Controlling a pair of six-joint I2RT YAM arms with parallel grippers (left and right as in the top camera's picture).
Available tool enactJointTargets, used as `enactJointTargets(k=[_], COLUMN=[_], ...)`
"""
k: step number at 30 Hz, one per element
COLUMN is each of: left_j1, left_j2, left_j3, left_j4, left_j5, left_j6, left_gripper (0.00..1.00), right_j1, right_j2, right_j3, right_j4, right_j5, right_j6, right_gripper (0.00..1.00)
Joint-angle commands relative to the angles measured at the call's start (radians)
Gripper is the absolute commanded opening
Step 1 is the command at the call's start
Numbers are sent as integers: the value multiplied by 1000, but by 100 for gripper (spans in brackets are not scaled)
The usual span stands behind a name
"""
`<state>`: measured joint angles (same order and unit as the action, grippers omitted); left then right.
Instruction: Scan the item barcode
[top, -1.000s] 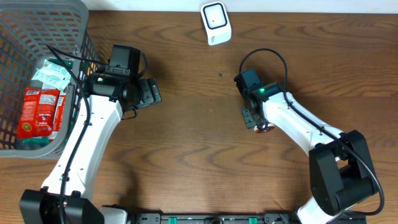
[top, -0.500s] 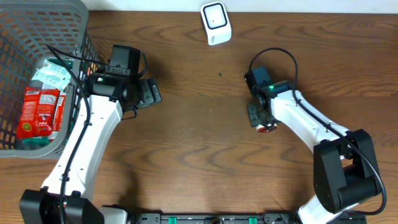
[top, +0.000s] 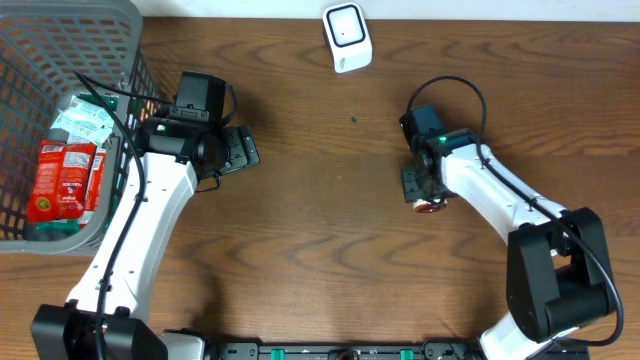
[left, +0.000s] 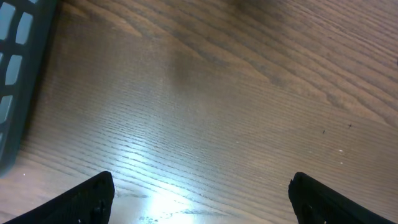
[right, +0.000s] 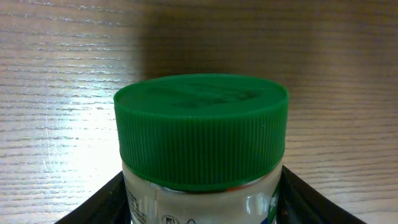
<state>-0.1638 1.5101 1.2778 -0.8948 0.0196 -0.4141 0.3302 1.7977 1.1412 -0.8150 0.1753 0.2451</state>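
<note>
On the wooden table (top: 320, 270), a grey mesh basket (top: 70, 25) fills the far left corner; the left arm (top: 150, 220) runs up beside its right wall, and the left gripper (left: 200, 198) hangs over wood just beside the basket, jaws spread wide with nothing between them. The right arm (top: 500, 205) reaches in from the near right; its black cable (top: 452, 88) loops on the far side of the wrist. A white scanner (top: 347, 37) sits at the far edge, near the middle. The right gripper (top: 420, 188) is right of centre, well apart from the scanner; it pinches the jar (right: 202, 130) from both sides. The jar has a green ribbed cap over a pale body; its label print is cropped and unreadable. Inside the basket lie a red packet (top: 62, 180) and, touching it on the far side, a pale packet (top: 85, 120).
</note>
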Motion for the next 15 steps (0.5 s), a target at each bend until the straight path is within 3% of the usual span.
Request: enactJointTargets(k=[1,9,15], left_j1=[4,4,4], left_j2=[-1,-1,-1], left_j3=[0,0,0], left_j4=[-6,-6,-6], left_j5=[-6,-6,-6], left_j6=[9,9,9], left_gripper=[90,90,90], right_j1=[-41,-73,-78], right_j2=[47,47,47], right_j3=[-59,-60,-60], right_j4=[-10,-10,-8], right_j5=[-54,-125,-143], right_j6=[28,28,28], right_gripper=[49,47,38])
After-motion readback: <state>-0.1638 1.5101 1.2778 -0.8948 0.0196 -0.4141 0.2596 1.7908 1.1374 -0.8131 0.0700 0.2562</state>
